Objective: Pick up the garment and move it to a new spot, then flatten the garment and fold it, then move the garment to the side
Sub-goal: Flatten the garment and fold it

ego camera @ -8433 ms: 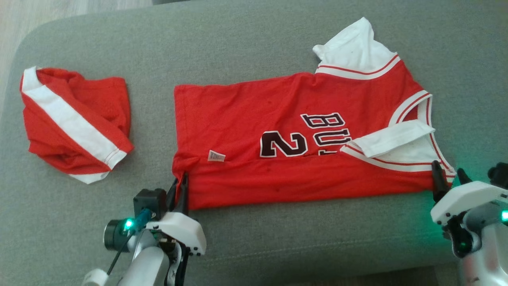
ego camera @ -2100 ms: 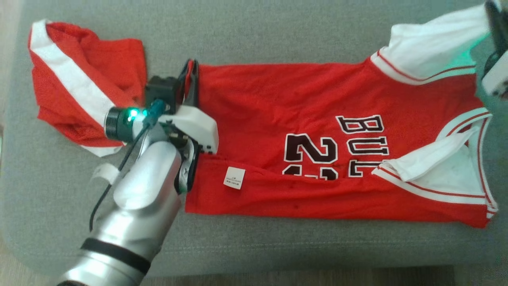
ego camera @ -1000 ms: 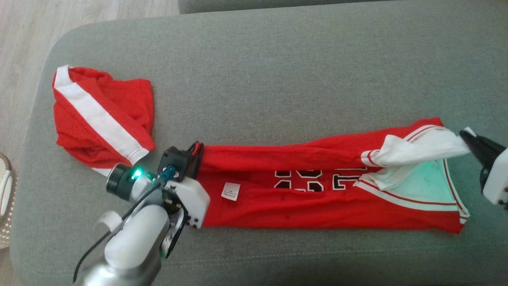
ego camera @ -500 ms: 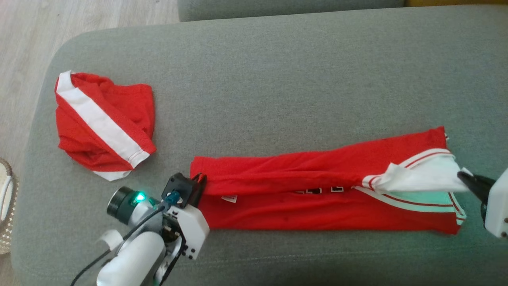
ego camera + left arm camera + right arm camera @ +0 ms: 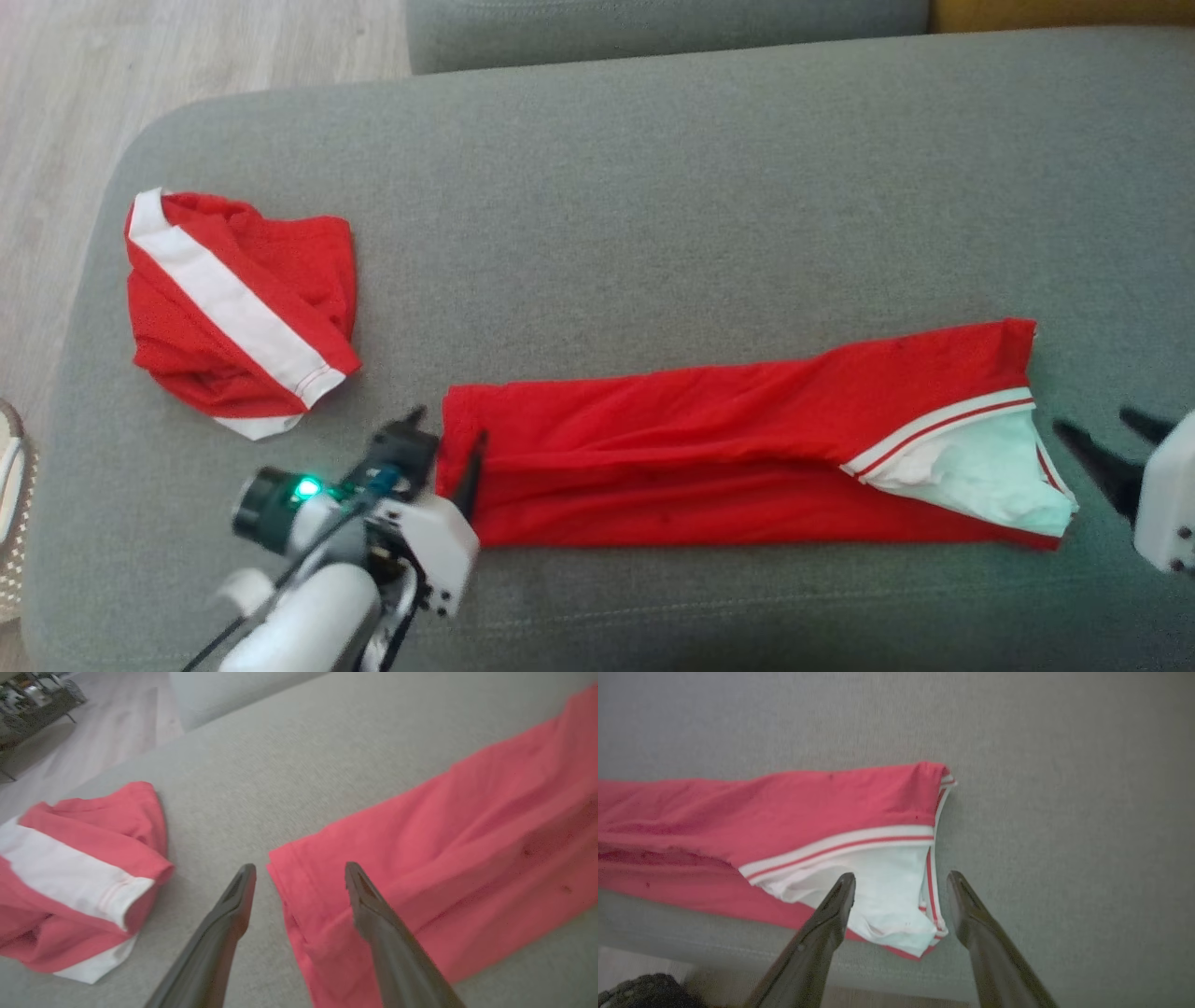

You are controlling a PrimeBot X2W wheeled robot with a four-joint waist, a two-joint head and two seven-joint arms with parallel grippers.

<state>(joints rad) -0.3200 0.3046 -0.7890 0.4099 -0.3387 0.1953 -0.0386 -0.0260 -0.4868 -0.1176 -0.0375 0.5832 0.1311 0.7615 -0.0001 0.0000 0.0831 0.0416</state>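
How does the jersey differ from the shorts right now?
The jersey lies folded into a long, narrow strip; the shorts sit in a compact, rumpled bundle. The jersey shows white at one end, the shorts a broad diagonal white stripe. Both are red, on the grey cushion.

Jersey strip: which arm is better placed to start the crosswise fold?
Probably left: the left claw is open astride a hem corner of the jersey; the right claw is open, apart from its other end.

Left claw (image 5: 448, 422) and right claw (image 5: 1092, 419) have released the folded jersey (image 5: 700, 448).
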